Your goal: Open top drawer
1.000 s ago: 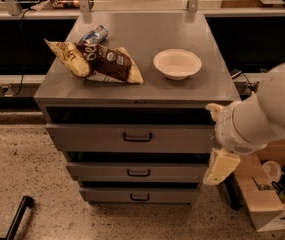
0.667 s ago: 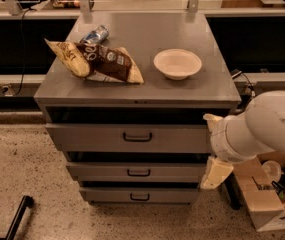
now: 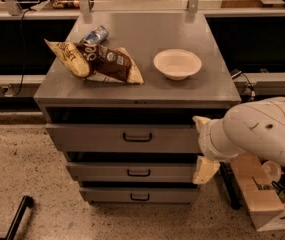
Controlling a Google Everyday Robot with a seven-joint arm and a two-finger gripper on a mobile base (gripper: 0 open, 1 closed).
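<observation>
The top drawer (image 3: 97, 137) is the widest grey metal drawer front under the cabinet top, with a small black bracket handle (image 3: 137, 137) at its centre. A dark gap shows above its front. Two narrower grey drawers (image 3: 102, 172) lie below it. My gripper (image 3: 201, 145) is at the right end of the top drawer front, on a bulky white arm (image 3: 262, 134) coming in from the right. One cream fingertip (image 3: 199, 120) is level with the drawer's top edge, the other (image 3: 205, 170) hangs below it. The fingers are spread apart and hold nothing. The gripper is well right of the handle.
On the cabinet top (image 3: 207, 89) lie a brown and a yellow snack bag (image 3: 104, 61), a blue can (image 3: 95, 34) and a white bowl (image 3: 177, 63). Cardboard boxes (image 3: 262, 199) stand on the floor at the right. A black bar (image 3: 17, 219) lies at bottom left.
The arm has come lower and the gripper has shifted a little left, up to the right end of the top drawer front. The drawers have not moved.
</observation>
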